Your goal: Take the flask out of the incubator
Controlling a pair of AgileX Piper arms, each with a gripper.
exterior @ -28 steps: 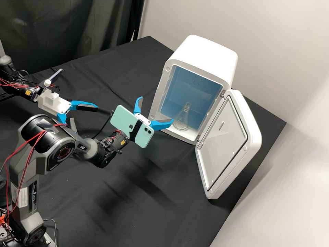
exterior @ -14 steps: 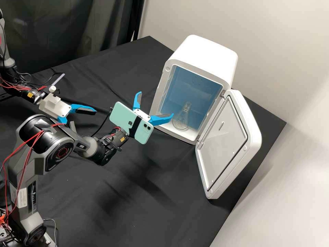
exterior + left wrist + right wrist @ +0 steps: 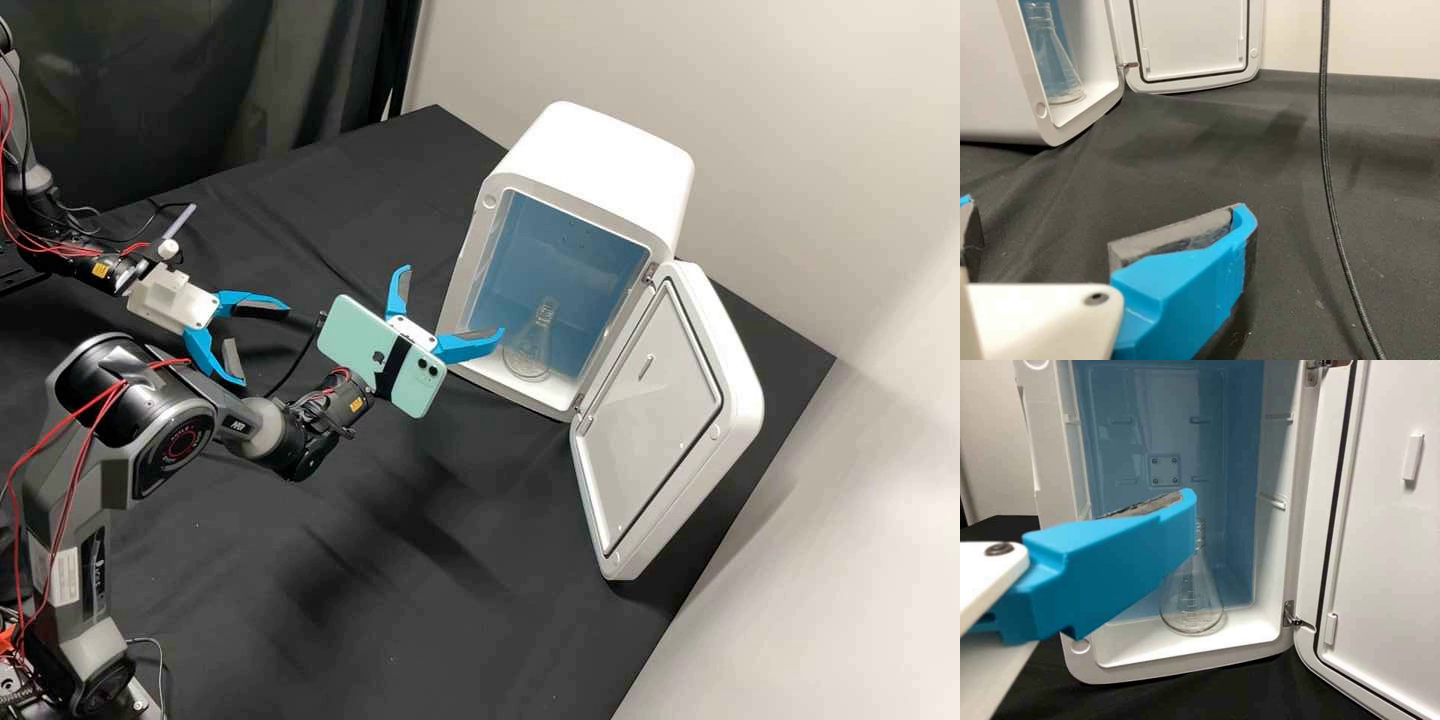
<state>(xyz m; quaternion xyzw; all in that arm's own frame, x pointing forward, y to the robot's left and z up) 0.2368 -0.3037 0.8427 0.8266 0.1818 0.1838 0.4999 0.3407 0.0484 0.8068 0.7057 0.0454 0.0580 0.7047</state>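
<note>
Two pincers in play; the right pincer (image 3: 450, 302), fingers spread wide and empty, sits at the mouth of the white boxy incubator (image 3: 600, 160); straight ahead of it, inside on the floor, stands the clear glass conical flask (image 3: 530, 345), neck upright; the left pincer (image 3: 262, 342), also spread, hangs well behind; right looks the nearer for the grab.

Near arm (image 3: 130, 420): dark grey, round joint with a red ring (image 3: 183, 440), loose red wires (image 3: 75, 425), white label (image 3: 65, 580). Mint phone (image 3: 385, 355) banded in black at its wrist. On the far arm (image 3: 105, 270), a white block (image 3: 165, 297). Both jaws: bright blue fingers (image 3: 465, 347), grey pads (image 3: 1170, 236).
</note>
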